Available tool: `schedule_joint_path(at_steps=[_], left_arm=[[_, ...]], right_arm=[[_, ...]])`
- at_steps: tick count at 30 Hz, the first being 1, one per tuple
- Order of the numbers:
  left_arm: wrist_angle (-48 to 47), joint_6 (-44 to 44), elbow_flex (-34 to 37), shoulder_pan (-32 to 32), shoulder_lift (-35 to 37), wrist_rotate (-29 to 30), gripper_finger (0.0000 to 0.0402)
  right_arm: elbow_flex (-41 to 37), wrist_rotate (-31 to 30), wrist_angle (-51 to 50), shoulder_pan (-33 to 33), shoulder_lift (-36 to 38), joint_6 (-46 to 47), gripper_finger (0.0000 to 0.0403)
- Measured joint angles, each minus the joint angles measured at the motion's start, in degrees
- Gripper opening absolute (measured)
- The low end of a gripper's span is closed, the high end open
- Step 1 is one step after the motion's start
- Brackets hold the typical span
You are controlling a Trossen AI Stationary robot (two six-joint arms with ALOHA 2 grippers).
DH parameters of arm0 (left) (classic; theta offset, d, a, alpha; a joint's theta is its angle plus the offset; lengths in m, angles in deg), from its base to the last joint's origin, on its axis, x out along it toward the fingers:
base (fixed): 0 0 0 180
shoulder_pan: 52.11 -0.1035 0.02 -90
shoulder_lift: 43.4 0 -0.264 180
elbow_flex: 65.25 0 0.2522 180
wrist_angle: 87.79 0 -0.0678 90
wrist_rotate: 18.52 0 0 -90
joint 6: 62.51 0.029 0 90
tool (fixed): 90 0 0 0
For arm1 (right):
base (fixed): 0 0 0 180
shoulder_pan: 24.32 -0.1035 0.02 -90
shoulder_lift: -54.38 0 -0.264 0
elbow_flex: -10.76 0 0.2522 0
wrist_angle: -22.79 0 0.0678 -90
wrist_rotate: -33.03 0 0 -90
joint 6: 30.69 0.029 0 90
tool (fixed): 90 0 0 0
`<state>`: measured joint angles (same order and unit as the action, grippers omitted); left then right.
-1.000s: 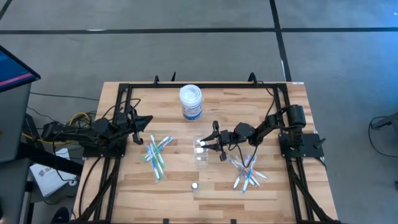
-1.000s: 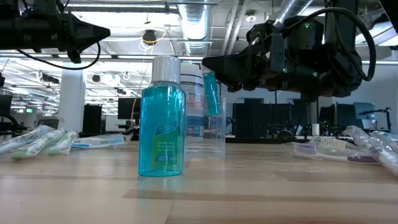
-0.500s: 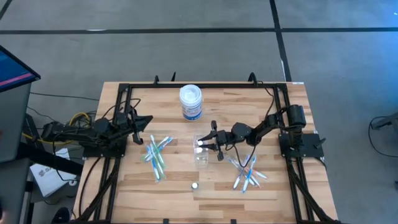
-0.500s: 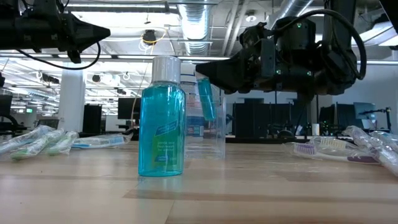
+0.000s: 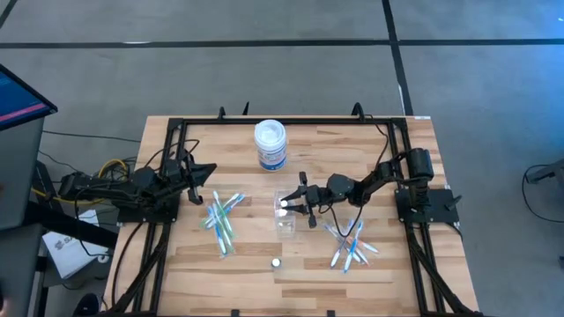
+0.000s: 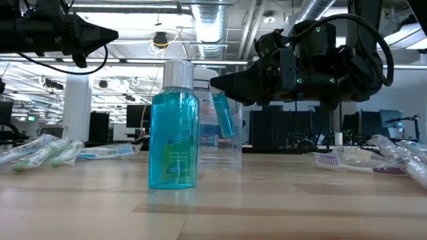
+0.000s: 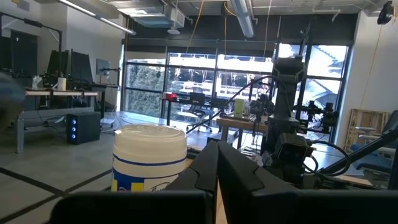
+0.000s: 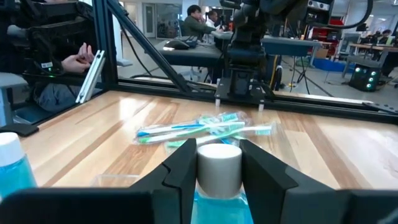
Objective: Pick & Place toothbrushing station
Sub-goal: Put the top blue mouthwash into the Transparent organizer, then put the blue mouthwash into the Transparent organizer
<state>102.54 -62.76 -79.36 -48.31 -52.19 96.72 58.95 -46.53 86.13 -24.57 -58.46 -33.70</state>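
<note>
A small clear cup (image 5: 286, 222) stands upright mid-table. Just above it, my right gripper (image 5: 291, 204) is shut on a small blue tube (image 6: 223, 115) with a white cap. The tube's lower end is below the cup's (image 6: 221, 147) rim. Toothbrushes lie in two heaps, one on the left (image 5: 220, 216) and one on the right (image 5: 350, 245). My left gripper (image 5: 210, 172) waits shut at the left, above the table. My right gripper pinches the tube's white cap (image 8: 219, 168) between its two fingers. The fingers (image 6: 223, 81) come from the table's right, nearly level and tipped slightly down. The tube hangs tilted below them, blue body down. I cannot tell whether it touches the cup.
A blue bottle with a white cap (image 6: 173, 127) stands near the table's front edge (image 5: 276, 261). A white round jar with a blue label (image 5: 270, 145) stands at the back. A black frame (image 5: 264, 123) runs along the far and side edges. People sit in the room beyond (image 8: 196, 18).
My right gripper has tipped its fingertips down over the cup. The blue tube has sunk with them, so that its lower end stands below the cup's rim.
</note>
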Motion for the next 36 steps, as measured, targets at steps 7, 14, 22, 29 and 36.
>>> schedule_joint_path(at_steps=[7,14,22,29,36], left_arm=[[0.0,0.0,0.0,0.0,0.0,0.0,0.0002],[0.0,0.0,0.0,0.0,0.0,0.0,0.0002],[0.0,0.0,0.0,0.0,0.0,0.0,0.0002],[0.0,0.0,0.0,0.0,0.0,0.0,0.0002],[0.0,0.0,0.0,0.0,0.0,0.0,0.0002]], right_arm=[[0.0,0.0,0.0,0.0,0.0,0.0,0.0114],[0.0,0.0,-1.2,0.0,0.0,0.0,0.0118],[0.0,0.0,-1.7,0.0,0.0,0.0,0.0119],[0.0,0.0,-1.7,0.0,0.0,0.0,0.0119],[0.0,0.1,-1.3,0.0,0.0,0.0,0.0119]])
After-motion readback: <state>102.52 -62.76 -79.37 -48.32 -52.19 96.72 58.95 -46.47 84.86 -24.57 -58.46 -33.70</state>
